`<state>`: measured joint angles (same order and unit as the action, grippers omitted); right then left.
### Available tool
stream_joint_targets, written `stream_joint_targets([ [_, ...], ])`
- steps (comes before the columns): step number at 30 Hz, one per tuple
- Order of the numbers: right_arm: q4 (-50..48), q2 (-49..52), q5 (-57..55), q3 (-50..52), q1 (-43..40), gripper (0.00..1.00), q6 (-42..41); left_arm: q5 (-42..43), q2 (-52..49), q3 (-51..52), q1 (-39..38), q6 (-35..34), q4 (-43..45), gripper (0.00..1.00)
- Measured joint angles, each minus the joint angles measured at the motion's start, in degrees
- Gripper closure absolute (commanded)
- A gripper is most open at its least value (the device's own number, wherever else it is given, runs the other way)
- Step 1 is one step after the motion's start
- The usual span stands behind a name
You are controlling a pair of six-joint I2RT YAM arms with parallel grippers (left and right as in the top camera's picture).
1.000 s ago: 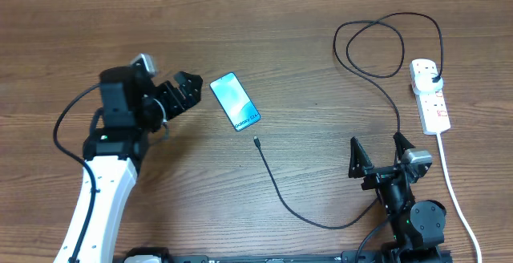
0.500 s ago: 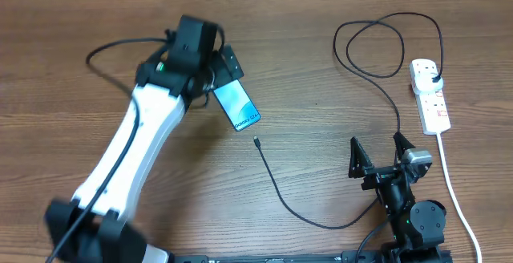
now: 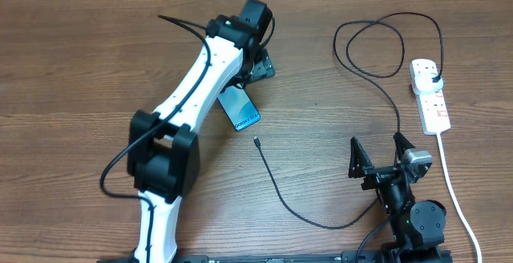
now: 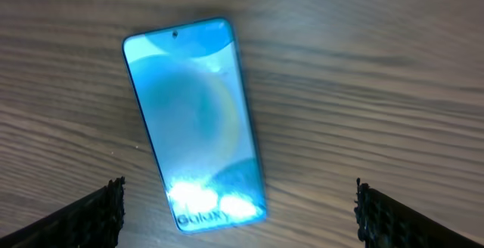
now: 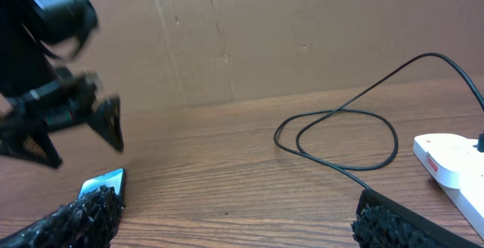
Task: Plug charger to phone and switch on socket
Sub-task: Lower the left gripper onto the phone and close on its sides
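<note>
Task status: judging by the layout, no step is complete.

**Phone.** The phone (image 4: 197, 119) lies flat and screen up on the wooden worktop (image 3: 80, 38). Its "Galaxy" end points toward the robot.

**Left claw.** The left claw (image 4: 238, 199) hangs directly over the phone with its fingers spread wide, one on each side of the handset. It holds nothing. It does not touch the phone.

**Right claw.** The right claw (image 3: 377, 145) sits at the near right of the worktop, beside a bend of the cable. It is also fully spread and empty.

**Charger.** The charger (image 3: 276, 191) is a thin black cable. Its connector tip (image 3: 256, 141) lies loose on the worktop, near the "Galaxy" end of the phone but apart from it, so the phone is not connected. The cable runs toward the right claw, then away through a loop to the black plug (image 3: 434, 77).

**Socket.** The plug appears seated in the far end of the socket (image 3: 435, 111), a white power strip at the right edge. The switch position is too small to read.

Steps remaining:
1. Grasp the connector tip
2. Insert it into the phone port
3. Press the switch on the socket
</note>
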<state>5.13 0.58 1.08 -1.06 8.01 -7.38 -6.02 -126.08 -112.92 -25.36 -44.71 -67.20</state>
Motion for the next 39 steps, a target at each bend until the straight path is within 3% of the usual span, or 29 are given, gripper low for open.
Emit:
stream_joint_targets([
  [9, 0.0, 0.0, -0.04, 0.0, 0.0, 0.0, 0.13, 1.79, -8.0, 0.0, 0.0, -0.81, -1.4, 0.0],
  [39, 0.02, 0.0, -0.02, 0.0, 0.02, 0.0, 0.13, 2.38, -8.72, 2.4, 1.62, -0.57, -1.01, 0.0],
])
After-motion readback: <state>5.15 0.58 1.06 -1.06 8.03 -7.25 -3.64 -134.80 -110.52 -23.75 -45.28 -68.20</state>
